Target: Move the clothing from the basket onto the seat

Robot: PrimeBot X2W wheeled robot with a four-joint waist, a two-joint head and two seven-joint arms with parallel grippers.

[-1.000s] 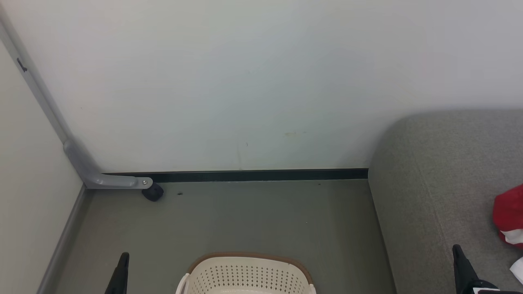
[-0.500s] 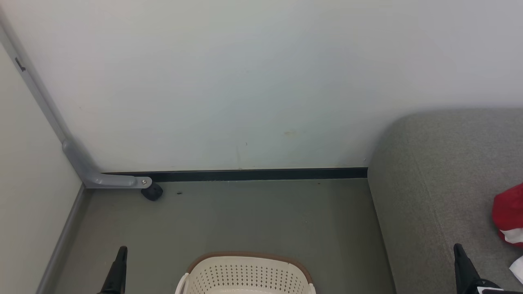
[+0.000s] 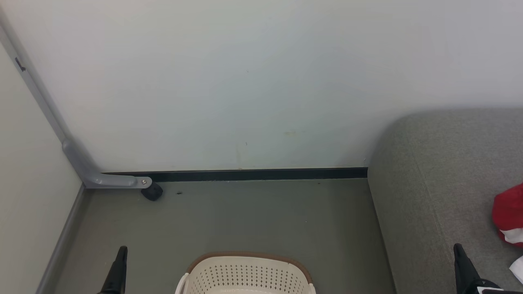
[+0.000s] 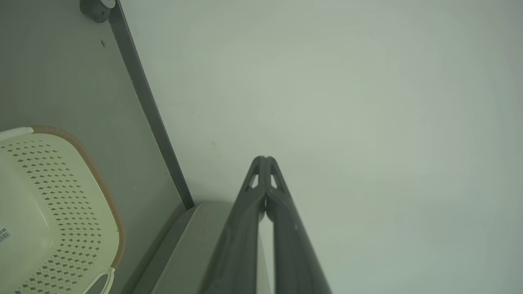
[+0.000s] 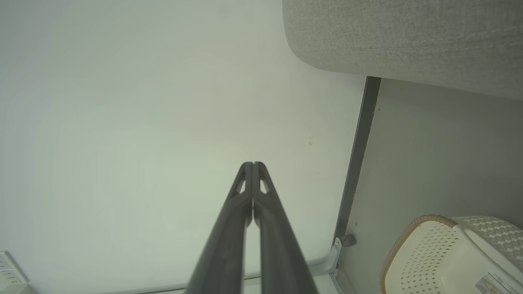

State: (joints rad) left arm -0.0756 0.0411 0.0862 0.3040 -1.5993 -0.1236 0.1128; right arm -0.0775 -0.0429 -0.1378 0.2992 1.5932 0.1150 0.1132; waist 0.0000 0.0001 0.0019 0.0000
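Observation:
The cream basket (image 3: 247, 275) with its brown rim stands on the floor at the bottom centre of the head view; what shows of its inside holds nothing. It also appears in the left wrist view (image 4: 49, 204) and the right wrist view (image 5: 441, 257). The grey seat (image 3: 445, 183) fills the right side, with red and white clothing (image 3: 508, 216) lying on it at the right edge. My left gripper (image 3: 121, 251) is left of the basket, shut on nothing (image 4: 264, 159). My right gripper (image 3: 457, 248) hangs over the seat's front, also shut and empty (image 5: 250, 164).
A pale wall rises straight ahead with a dark baseboard (image 3: 253, 174). A grey frame leg with a black caster (image 3: 152, 191) stands in the left corner. Grey-green floor (image 3: 245, 216) lies between wall, basket and seat.
The left fingertip stands slightly higher in the head view than a second ago; the scene shifted a few pixels. Nothing else moved.

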